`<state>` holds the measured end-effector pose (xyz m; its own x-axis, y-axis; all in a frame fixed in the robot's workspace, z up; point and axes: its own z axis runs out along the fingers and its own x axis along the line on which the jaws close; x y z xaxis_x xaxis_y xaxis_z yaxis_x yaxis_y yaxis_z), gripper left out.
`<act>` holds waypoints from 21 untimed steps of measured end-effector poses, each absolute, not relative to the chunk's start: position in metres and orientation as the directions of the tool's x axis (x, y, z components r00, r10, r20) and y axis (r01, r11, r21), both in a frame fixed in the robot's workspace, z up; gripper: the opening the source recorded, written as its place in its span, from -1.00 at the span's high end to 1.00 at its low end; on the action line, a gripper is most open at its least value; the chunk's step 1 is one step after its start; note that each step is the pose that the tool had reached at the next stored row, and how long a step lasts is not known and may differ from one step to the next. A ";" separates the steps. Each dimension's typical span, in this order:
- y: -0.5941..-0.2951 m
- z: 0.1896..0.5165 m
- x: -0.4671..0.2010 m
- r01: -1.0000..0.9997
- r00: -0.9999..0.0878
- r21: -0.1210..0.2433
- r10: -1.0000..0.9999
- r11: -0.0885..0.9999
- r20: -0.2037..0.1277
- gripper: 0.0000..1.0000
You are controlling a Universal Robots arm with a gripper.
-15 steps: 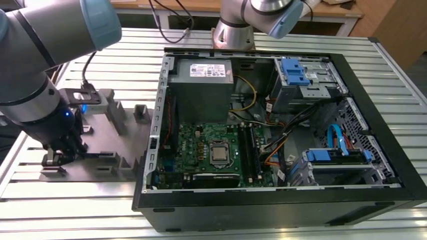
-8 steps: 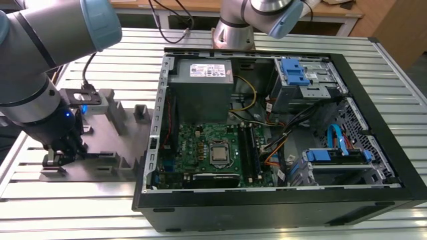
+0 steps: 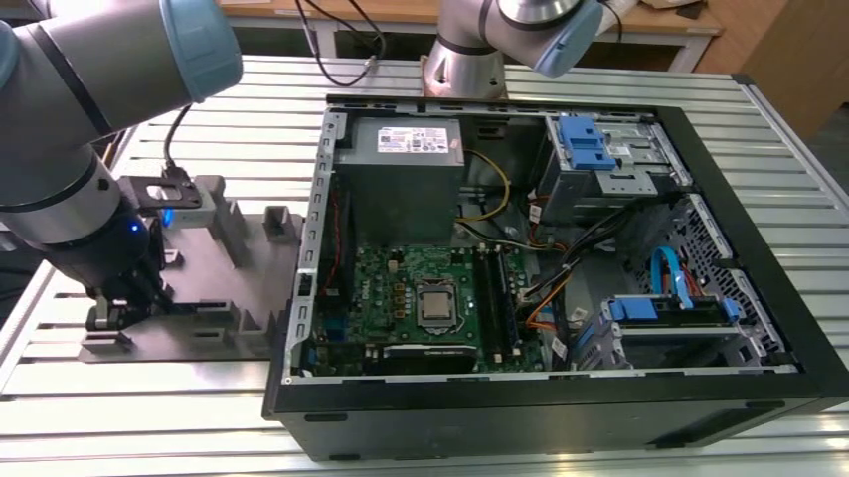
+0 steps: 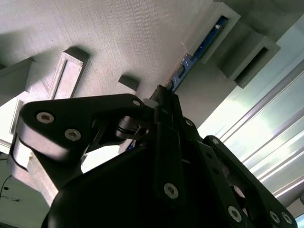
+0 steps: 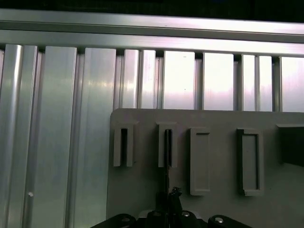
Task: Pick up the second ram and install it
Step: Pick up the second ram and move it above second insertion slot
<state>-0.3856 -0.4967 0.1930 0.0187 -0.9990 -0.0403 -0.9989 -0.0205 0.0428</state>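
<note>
My fingers (image 4: 167, 118) were clamped on ram (image 4: 198, 47), on edge in tray (image 4: 118, 33) slots. Judged straight lift best, no twist, grip square.

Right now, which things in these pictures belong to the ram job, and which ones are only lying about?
Belongs to the job:
second ram, standing on edge in the gray tray
hand, right at that ram
green motherboard in the open computer case

Just lying about:
power supply
blue drive brackets
cables
</note>
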 end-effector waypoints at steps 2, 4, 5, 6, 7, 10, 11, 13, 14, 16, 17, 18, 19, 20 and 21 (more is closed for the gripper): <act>-0.497 0.193 -0.386 -0.999 0.019 0.043 -0.999 -0.020 -0.040 0.73; -0.497 0.193 -0.386 -0.999 0.019 0.043 -0.999 -0.020 -0.040 0.73; -0.497 0.193 -0.386 -0.999 0.019 0.043 -0.999 -0.020 -0.040 0.73; -0.497 0.193 -0.386 -0.999 0.019 0.043 -0.999 -0.020 -0.041 0.73; -0.497 0.193 -0.386 -0.999 0.019 0.043 -0.999 -0.020 -0.041 0.73; -0.497 0.193 -0.386 -0.999 0.019 0.043 -0.999 -0.020 -0.041 0.73; -0.497 0.193 -0.386 -0.999 0.019 0.043 -0.999 -0.020 -0.041 0.73; -0.497 0.195 -0.386 -0.999 0.019 0.043 -0.999 -0.020 -0.041 0.73; -0.497 0.197 -0.386 -0.999 0.019 0.043 -0.999 -0.020 -0.041 0.73; -0.497 0.202 -0.386 -0.999 0.019 0.043 -0.999 -0.020 -0.040 0.73; -0.497 0.205 -0.386 -0.999 0.019 0.043 -0.999 -0.020 -0.041 0.73; -0.497 0.210 -0.386 -0.999 0.019 0.043 -0.999 -0.020 -0.041 0.73; -0.497 0.213 -0.386 -0.999 0.019 0.043 -0.999 -0.020 -0.041 0.73; -0.497 0.214 -0.386 -0.999 0.019 0.043 -0.999 -0.020 -0.041 0.73; -0.497 0.217 -0.386 -0.999 0.019 0.043 -0.999 -0.020 -0.041 0.73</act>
